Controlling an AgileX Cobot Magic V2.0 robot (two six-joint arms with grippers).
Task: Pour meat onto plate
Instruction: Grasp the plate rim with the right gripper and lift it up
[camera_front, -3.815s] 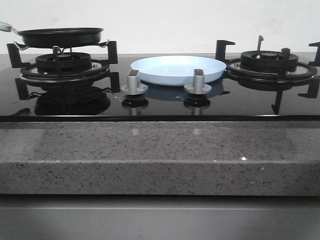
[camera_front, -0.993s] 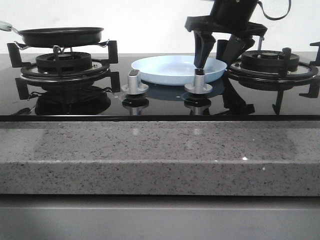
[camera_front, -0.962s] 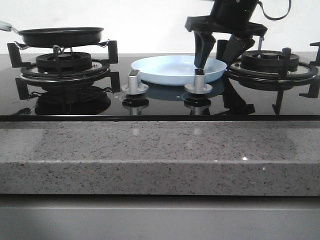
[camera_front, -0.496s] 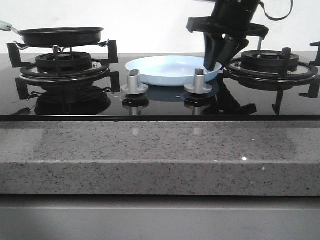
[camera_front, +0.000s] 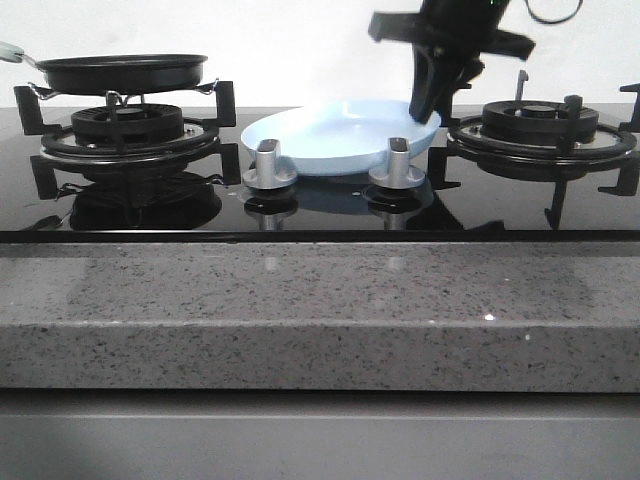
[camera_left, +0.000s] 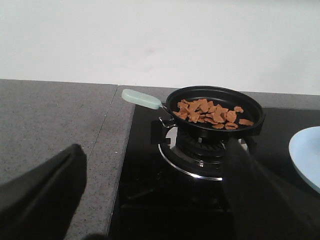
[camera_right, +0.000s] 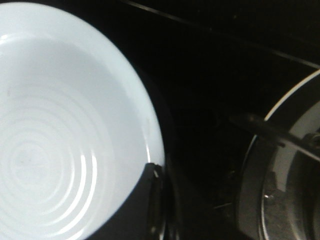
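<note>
Gripping plate (camera_front: 330, 135): right end effector (camera_front: 428, 108)

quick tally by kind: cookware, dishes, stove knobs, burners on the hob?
Frying pan with the meat: 1
Plate, pale blue: 1
Knobs: 2
Burners: 2
Total: 6

Black all over — right gripper (camera_front: 427, 108) with a wide, angular crossbar body and two narrow fingers tapering downward. Thin black cable (camera_front: 553, 15) looping beside the wrist. Left gripper's fingers (camera_left: 42, 195) matte black too — broad, blurred wedges with soft edges, unmarked.
</note>
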